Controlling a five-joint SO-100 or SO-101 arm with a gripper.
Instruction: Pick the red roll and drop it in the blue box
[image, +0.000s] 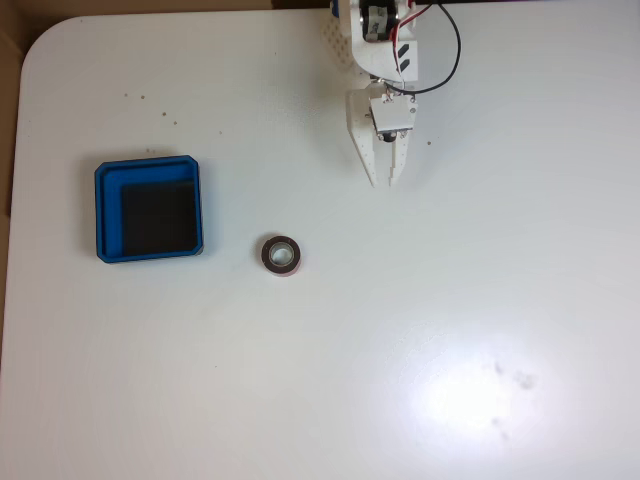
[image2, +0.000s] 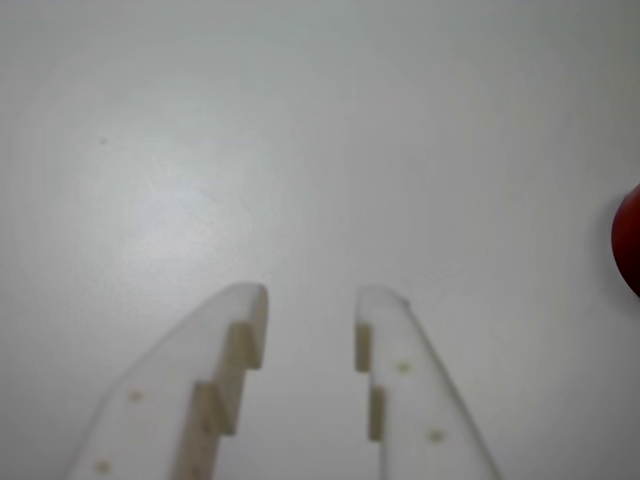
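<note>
The red roll (image: 281, 255) lies flat on the white table, a small ring with a dark top and a pale hollow centre. To its left in the overhead view sits the blue box (image: 148, 166), a shallow tray with a black floor and nothing in it. My white gripper (image: 383, 180) hangs over bare table up and to the right of the roll, well apart from it. In the wrist view the gripper (image2: 312, 300) is open a little with nothing between its fingers (image2: 235, 345), and a red edge of the roll (image2: 629, 240) shows at the right border.
The arm (image: 385, 40), with red and black cables, reaches in from the top edge. The table's rounded corner and left edge (image: 20, 90) meet a brown floor. Small dark specks (image: 165, 115) dot the table above the box. A bright glare patch (image: 460, 395) lies at lower right.
</note>
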